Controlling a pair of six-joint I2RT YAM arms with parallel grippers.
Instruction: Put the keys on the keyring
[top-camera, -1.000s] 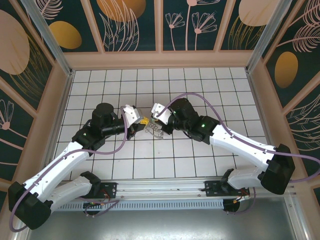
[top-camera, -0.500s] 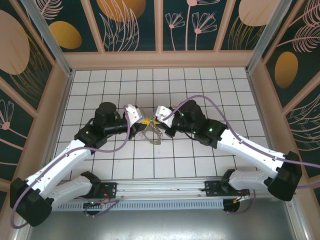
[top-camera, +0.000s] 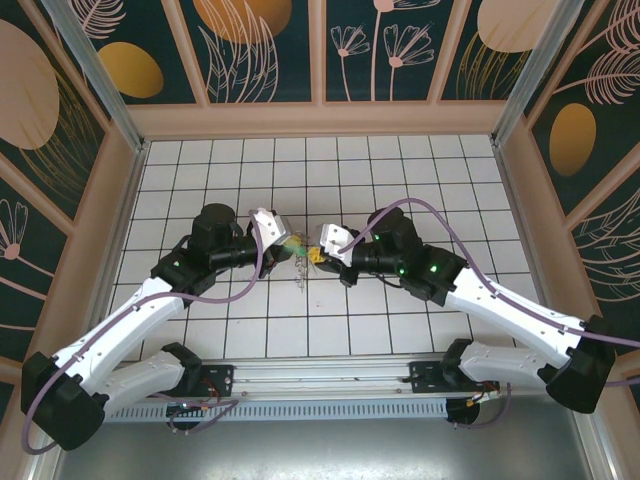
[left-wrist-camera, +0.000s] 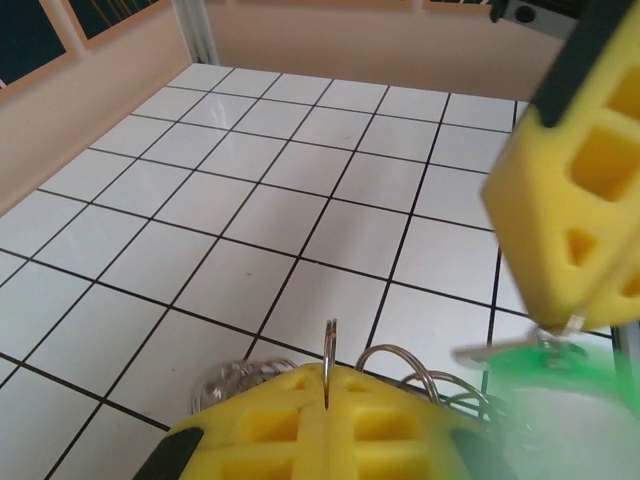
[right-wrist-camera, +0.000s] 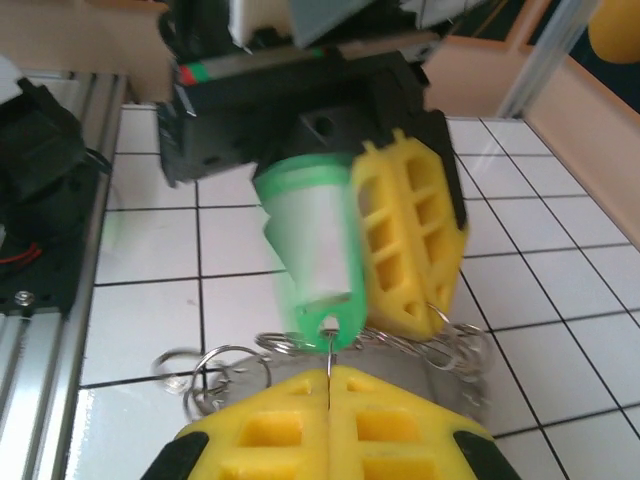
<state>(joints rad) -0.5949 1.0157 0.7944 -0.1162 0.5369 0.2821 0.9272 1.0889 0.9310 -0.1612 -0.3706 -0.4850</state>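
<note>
Both grippers meet over the middle of the tiled floor. In the top view my left gripper (top-camera: 283, 247) and right gripper (top-camera: 318, 256) hold the small bunch of keys (top-camera: 303, 257) between them. In the left wrist view my left gripper (left-wrist-camera: 326, 375) is shut on a thin silver ring of the keyring (left-wrist-camera: 329, 347), standing edge-on. More silver loops (left-wrist-camera: 400, 360) hang beside it. In the right wrist view my right gripper (right-wrist-camera: 330, 375) is shut on a fine ring passing through the hole of the keys' green tag (right-wrist-camera: 312, 250). The left gripper's yellow pads (right-wrist-camera: 410, 240) sit right behind the tag.
Several loose-looking silver rings (right-wrist-camera: 215, 370) hang or lie under the tag above the white tiled floor (top-camera: 400, 180). Wooden walls (top-camera: 320, 120) enclose the floor. An aluminium rail (top-camera: 330, 378) runs along the near edge by the arm bases.
The right arm has swung its wrist to the right and turned. The hanging bunch has drawn up between the two grippers. The left arm has barely moved; both grippers stay shut.
</note>
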